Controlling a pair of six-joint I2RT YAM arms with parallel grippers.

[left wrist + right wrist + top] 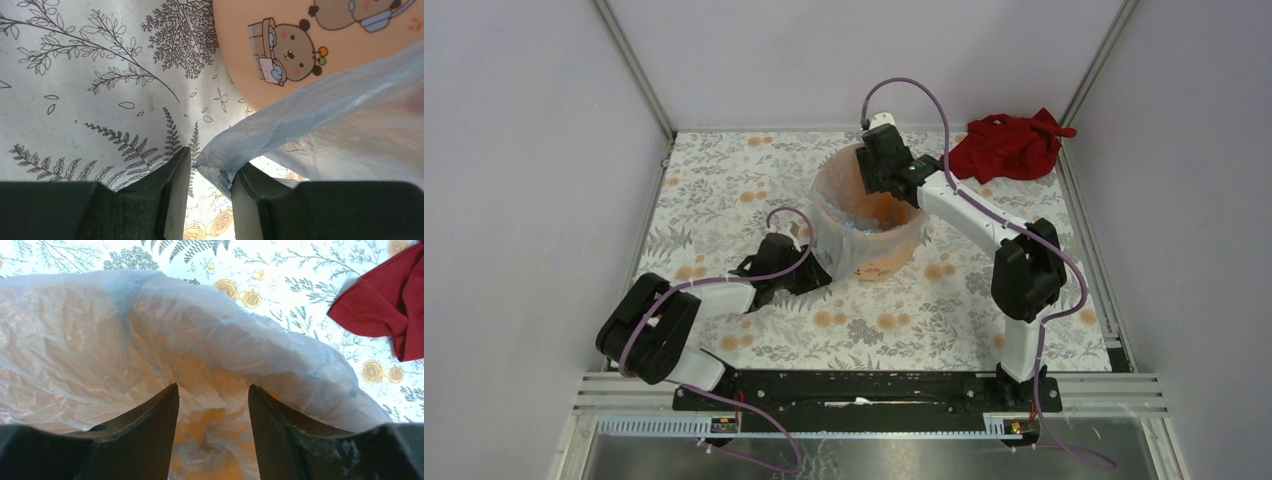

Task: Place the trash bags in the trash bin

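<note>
The orange bucket [886, 252] stands mid-table, and the pale blue film bag [848, 247] lines it and drapes over its near-left rim. In the left wrist view the bucket's side [250, 65] shows its cartoon animal, and a corner of the bag [300, 117] hangs down between my left gripper's [210, 167] open jaws, touching the right finger. My left gripper [812, 276] is low beside the bucket's left side. My right gripper [876, 180] is open over the bucket's far rim. In the right wrist view it [213, 392] points down into the crumpled bag [150, 330], with orange showing through the film.
A dark red cloth [1009, 145] lies at the back right of the table, also in the right wrist view [395, 305]. The floral tablecloth [724, 200] covers the table. Grey walls close the left, right and back.
</note>
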